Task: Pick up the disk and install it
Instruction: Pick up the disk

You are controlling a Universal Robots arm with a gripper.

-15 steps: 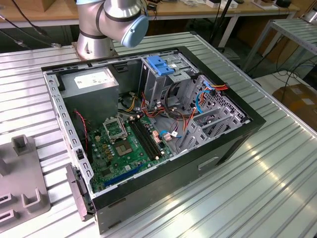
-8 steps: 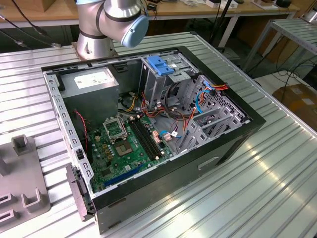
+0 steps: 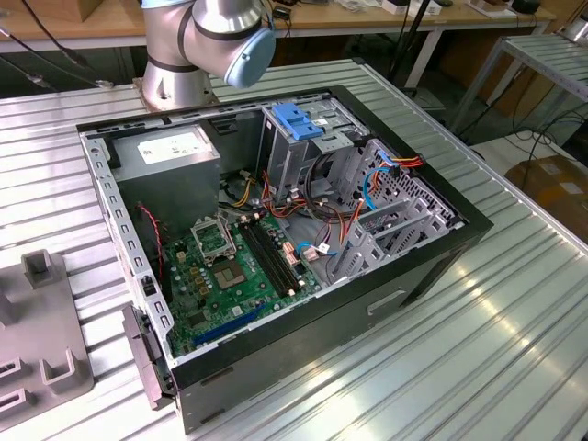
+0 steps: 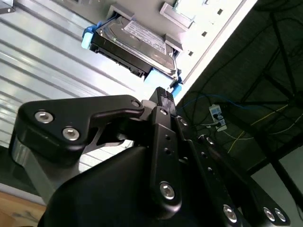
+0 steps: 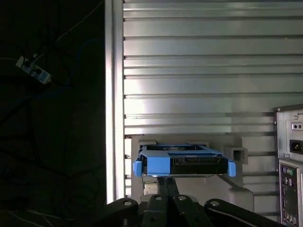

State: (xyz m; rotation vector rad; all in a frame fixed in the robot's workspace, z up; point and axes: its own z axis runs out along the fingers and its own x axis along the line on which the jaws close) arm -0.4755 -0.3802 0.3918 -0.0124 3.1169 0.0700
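— Anything hidden or cut off?
— Plenty. In the exterior view, arm (image 3: 207, 37) chopped off by the upper edge, standing at the far side of the open computer case (image 3: 432, 262). Inside the case, bays half buried under loose cables (image 3: 344, 225). In the first wrist view, far end of the disk (image 5: 182, 161) out of sight inside a grey holder (image 5: 236, 153).

— Whereabouts of the disk, then?
— Seated in that holder on the ribbed metal table (image 5: 189, 71), close to the table's edge, just beyond the gripper (image 5: 166, 180). Apart from the case, with bare table between.

— Pointing which way?
— Connector end toward the gripper, long axis running straight away from it. Label side up in the second wrist view, blue rails (image 5: 231, 168) along both long sides. Hard to say whether lying level or tipped in the holder.

— And the jaws?
— Pressed together, pinching nothing. Short of the disk, not touching it.
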